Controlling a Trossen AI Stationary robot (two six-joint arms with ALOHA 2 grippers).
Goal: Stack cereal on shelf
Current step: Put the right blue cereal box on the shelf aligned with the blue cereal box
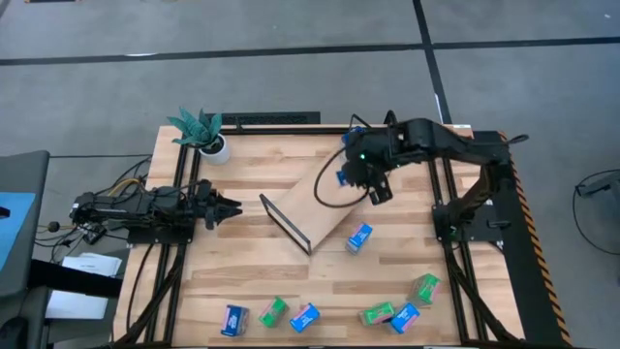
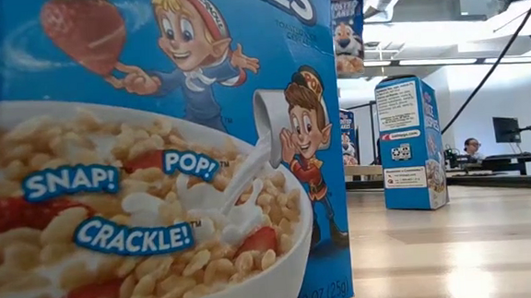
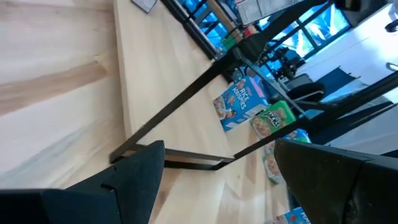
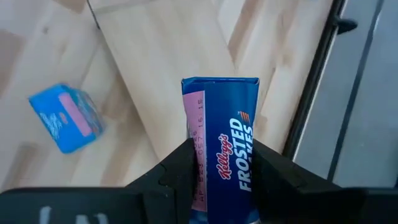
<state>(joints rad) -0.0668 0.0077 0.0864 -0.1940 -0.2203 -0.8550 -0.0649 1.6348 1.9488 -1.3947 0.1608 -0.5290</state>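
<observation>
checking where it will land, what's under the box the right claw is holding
Under the Frosted Flakes box, shut in the right claw, the right wrist view shows the shelf board. The box covers the patch directly beneath it.

Glossy printed cardboard cereal point(image 4: 221, 140) (blue), pale smooth-grained wood shelf point(image 1: 320, 208)
</observation>
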